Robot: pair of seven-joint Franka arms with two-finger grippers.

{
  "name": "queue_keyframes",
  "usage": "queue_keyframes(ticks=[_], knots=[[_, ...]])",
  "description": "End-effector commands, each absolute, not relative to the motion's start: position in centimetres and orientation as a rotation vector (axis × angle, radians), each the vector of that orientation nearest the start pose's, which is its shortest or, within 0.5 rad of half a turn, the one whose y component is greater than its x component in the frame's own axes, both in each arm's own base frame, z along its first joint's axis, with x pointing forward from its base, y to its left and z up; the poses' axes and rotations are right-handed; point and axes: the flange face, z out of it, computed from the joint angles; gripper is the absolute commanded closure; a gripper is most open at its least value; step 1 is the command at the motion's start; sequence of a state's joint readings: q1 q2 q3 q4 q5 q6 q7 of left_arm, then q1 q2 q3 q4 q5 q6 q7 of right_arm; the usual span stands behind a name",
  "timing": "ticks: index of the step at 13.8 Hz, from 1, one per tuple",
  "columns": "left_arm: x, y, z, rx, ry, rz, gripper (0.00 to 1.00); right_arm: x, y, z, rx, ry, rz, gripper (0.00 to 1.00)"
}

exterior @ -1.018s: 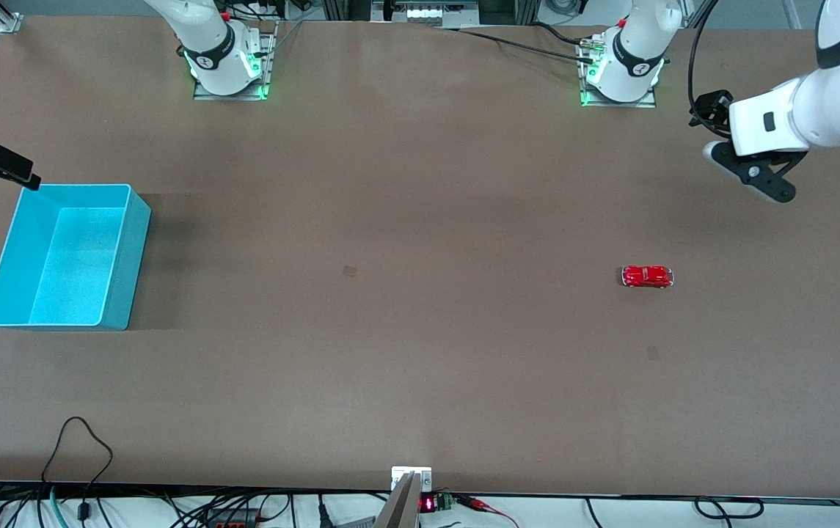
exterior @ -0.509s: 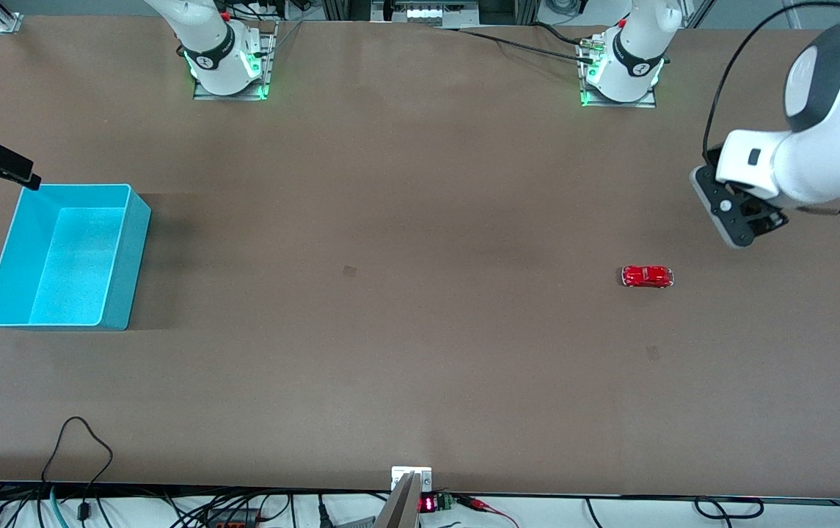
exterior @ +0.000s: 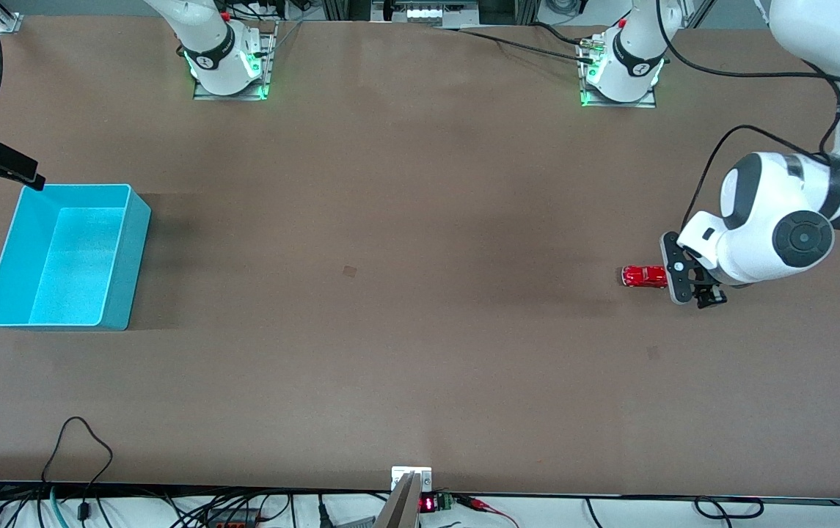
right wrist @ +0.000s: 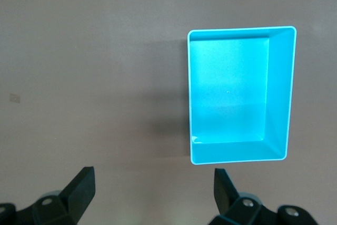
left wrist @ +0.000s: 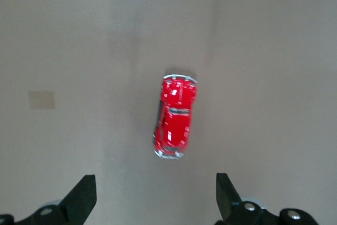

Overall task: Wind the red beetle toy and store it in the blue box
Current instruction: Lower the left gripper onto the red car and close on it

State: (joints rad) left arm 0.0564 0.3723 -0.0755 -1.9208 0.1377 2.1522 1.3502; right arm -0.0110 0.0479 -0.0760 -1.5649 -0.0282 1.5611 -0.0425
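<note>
Red beetle toy (exterior: 643, 276): tiny glossy red car w/ rounded body, silvery bumpers at both ends, upright on its wheels on the tabletop (exterior: 420, 330), at right of centre in the front frame, long axis running across the frame. Blue box (exterior: 67, 255): light cyan rectangular bin, open top, thin walls, paler rim, nothing inside, at the frame's left edge, mid-height. The two lie well apart.

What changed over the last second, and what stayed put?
The left gripper swung in from the left arm's end of the table and came down over the red beetle toy, fingers open, gripping nothing. The toy, the blue box and the waiting right gripper, open by the box, stayed put.
</note>
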Motion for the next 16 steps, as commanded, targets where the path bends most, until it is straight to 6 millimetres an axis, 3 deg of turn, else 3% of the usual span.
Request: queue_keyframes(ticks=[1,5,10,16], knots=[[59.0,-0.2,26.2,-2.252,2.163,0.16,0.0,56.8,-4.8,60.2,-3.158,0.06,0.077,0.0],[56.8,-0.9,21.3,-2.222,2.177,0.074,0.03,56.6,-4.3,60.3,-3.156,0.07,0.086,0.0],[56.3,-1.2,19.2,-2.23,2.2,0.103,0.15,56.6,-4.3,60.3,-3.156,0.07,0.086,0.0],[56.3,-0.9,19.0,-2.205,2.23,0.109,0.75,56.6,-4.3,60.3,-3.156,0.068,0.086,0.0]])
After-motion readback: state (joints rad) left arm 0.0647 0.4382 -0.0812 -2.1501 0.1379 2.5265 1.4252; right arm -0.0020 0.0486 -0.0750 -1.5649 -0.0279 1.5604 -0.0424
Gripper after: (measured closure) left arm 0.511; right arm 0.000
